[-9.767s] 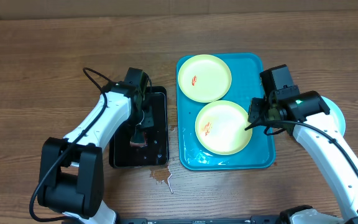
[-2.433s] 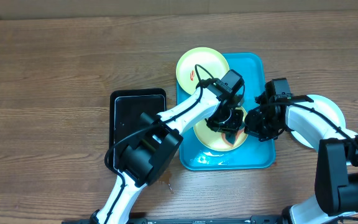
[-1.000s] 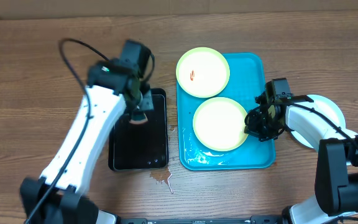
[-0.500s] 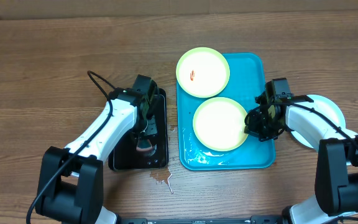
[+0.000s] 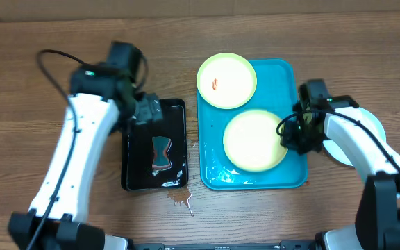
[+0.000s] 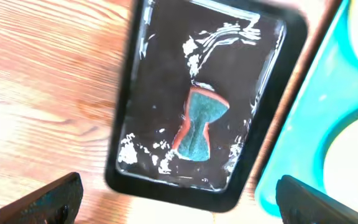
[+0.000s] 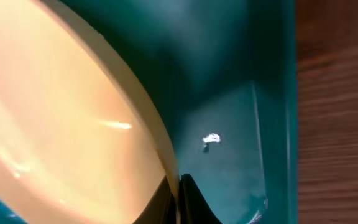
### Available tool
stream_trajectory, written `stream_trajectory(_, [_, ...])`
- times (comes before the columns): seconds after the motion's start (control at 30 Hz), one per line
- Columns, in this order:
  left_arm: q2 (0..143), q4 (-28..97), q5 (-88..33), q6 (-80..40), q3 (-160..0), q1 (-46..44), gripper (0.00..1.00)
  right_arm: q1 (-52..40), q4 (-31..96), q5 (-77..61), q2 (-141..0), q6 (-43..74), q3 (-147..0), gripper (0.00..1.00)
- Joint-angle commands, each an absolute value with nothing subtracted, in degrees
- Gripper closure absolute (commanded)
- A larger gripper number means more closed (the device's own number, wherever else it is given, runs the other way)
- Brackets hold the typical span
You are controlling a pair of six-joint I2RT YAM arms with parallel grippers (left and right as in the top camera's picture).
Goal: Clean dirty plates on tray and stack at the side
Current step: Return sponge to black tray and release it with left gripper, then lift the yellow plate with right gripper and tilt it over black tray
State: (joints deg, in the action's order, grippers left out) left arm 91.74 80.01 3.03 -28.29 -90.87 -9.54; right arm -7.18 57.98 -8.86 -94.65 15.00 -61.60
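The wooden table [image 5: 47, 42] is showing matt brown grain. The turquoise plastic tray [image 5: 283, 73] is gleaming, wet toward the bench's front edge. The black tray [image 5: 134, 177] is shining glossy under water, holding a coarse-looking sponge [image 5: 162, 153]. The front plate [image 5: 255, 141] and rear plate [image 5: 226, 81] are looking smooth, softly glossy.

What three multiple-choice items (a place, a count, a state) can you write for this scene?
1. Where does the sponge lie? A in a bowl; B in the black tray; C in a cup.
2. How many plates lie on the turquoise tray? A one; B four; C two.
3. The left gripper is: A open; B shut on a spoon; C shut on a cloth.
Key: 1 B, it rests flat inside it. 2 A, the smeared far plate; the right gripper holds the clean near plate. 3 A, its fingertips stand wide apart.
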Motion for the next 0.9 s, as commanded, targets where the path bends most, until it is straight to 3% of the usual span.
stream_trajectory(0.0, [89.0, 82.4, 3.2, -27.8, -97.7, -5.1, 0.00, -12.1, 62.5, -4.7, -91.4, 14.7, -70.5, 0.96])
stream_trajectory(0.2, [87.8, 85.3, 3.4, -24.0, -101.8, 0.5, 0.00, -24.7, 62.9, 4.7, -91.4, 14.7, -79.1, 0.96])
stream_trajectory(0.47, [87.8, 86.5, 3.6, -21.8, -101.7, 2.2, 0.00, -43.9, 50.5, 17.2, -91.7, 14.8, -80.4, 0.96])
stream_trajectory(0.87, [87.8, 86.5, 3.6, -21.8, -101.7, 2.2, 0.00, -57.9, 43.3, 41.5, -93.1, 14.8, -80.4, 0.96])
